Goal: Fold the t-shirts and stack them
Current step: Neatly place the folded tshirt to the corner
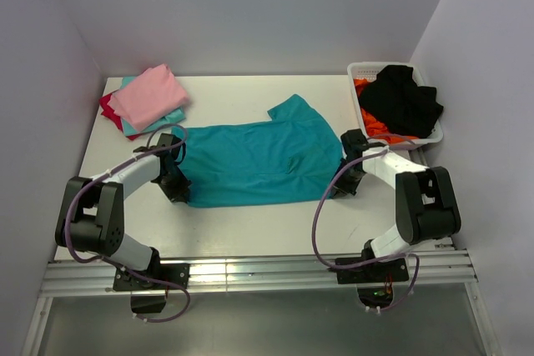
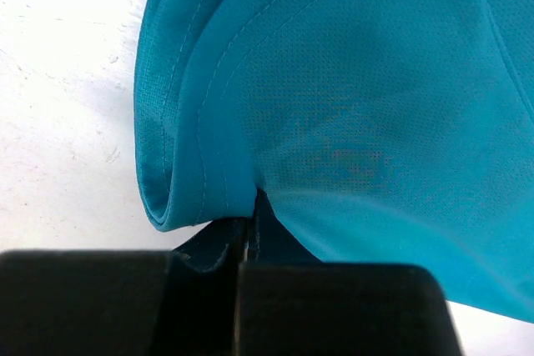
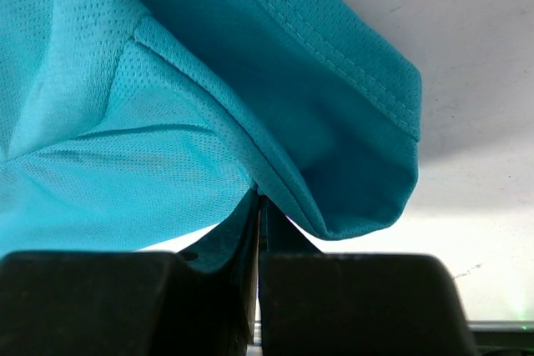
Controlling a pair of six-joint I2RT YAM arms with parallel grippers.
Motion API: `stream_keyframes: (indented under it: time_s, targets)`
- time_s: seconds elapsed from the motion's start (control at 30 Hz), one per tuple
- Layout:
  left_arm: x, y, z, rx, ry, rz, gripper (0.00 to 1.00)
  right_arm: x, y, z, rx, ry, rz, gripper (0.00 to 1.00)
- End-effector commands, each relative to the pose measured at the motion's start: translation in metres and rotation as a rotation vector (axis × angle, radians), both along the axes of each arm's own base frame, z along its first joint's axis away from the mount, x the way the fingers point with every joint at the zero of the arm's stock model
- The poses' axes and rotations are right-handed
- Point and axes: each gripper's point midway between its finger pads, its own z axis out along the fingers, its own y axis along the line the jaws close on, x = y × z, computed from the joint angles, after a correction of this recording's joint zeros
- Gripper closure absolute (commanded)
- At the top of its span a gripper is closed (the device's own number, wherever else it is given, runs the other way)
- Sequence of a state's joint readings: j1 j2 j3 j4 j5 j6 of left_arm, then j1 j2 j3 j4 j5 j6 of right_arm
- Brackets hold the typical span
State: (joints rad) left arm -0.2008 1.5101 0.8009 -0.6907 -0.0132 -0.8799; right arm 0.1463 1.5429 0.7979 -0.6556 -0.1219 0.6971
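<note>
In the middle of the tabletop (image 1: 250,223) the teal t-shirt (image 1: 254,162) lies spread out, with the left jaws and the right jaws each clenched on a near corner, so it looks like they're straightening the folded near edge, and next both need to pull that edge straight on the table and let go.

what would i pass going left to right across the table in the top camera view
stack of folded t-shirts → left gripper pinching the shirt's left edge → teal t-shirt spread flat → right gripper pinching its right edge → white basket of clothes
</note>
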Motion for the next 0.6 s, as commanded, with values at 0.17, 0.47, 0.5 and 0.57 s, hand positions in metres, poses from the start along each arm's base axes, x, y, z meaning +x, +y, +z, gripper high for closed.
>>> stream_keyframes:
  time_s: [0.17, 0.47, 0.5, 0.57]
  targets:
    - [-0.002, -0.011, 0.004, -0.043, -0.059, -0.022, 1.0, -0.046, -0.025, -0.005, -0.11, 0.019, -0.034, 1.0]
    - [-0.035, -0.028, 0.018, -0.064, -0.044, -0.076, 1.0, -0.072, -0.032, 0.037, -0.148, 0.015, -0.064, 1.0]
    - [-0.036, -0.03, 0.021, -0.069, -0.045, -0.071, 1.0, -0.079, -0.033, 0.038, -0.148, 0.037, -0.063, 1.0]
    - [-0.045, -0.033, 0.028, -0.074, -0.032, -0.079, 1.0, -0.085, -0.032, 0.04, -0.137, 0.039, -0.063, 1.0]
